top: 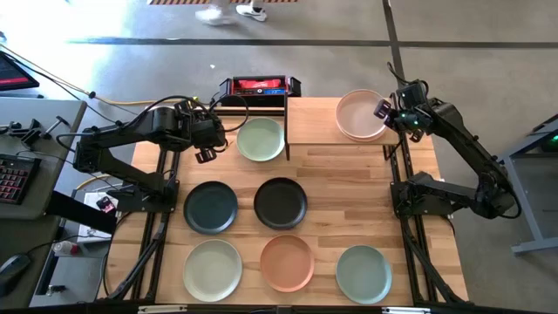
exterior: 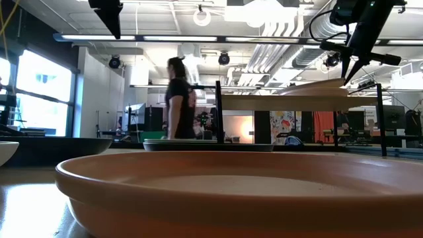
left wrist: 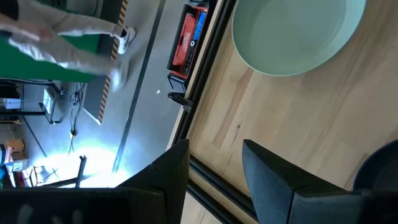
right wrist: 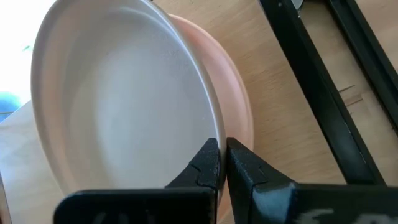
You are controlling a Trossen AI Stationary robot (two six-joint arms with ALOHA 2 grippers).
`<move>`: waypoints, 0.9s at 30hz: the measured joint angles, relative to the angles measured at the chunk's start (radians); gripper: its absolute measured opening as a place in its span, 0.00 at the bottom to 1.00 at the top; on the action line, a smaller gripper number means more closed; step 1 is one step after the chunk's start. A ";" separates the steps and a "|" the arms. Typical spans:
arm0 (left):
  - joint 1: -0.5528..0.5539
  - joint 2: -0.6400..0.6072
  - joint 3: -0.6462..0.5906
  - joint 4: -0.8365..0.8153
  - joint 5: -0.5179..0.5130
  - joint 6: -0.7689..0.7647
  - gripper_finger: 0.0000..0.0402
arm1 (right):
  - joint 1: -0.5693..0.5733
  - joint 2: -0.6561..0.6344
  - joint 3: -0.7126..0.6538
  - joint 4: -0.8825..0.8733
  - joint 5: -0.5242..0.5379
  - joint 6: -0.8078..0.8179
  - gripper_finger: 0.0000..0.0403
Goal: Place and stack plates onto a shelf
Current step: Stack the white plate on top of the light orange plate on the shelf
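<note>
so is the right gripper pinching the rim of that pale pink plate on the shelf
Touching. The right wrist view shows the right gripper shut on the pale pink plate at its rim, the plate tilted over a peach plate on the shelf.

You have a pale pink plate (top: 360,113) over a peach one (right wrist: 239,118) on the light-wood shelf (top: 314,122). On the blond plank bench (top: 349,205): pale green (top: 261,139), dark teal (top: 210,208), black (top: 280,202), sage (top: 212,269), terracotta (top: 287,262), grey-green (top: 364,273). Shelf legs (top: 287,122) black. Both arms dark. Red-and-blue box (top: 258,86) behind.
</note>
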 joint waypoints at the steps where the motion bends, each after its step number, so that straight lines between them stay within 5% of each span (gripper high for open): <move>1: 0.000 0.000 0.000 0.000 0.000 0.000 0.34 | 0.000 0.000 0.000 0.000 -0.001 0.000 0.00; 27: 0.000 0.000 0.000 0.000 0.007 -0.018 0.34 | 0.000 0.000 0.000 0.006 -0.008 0.000 0.00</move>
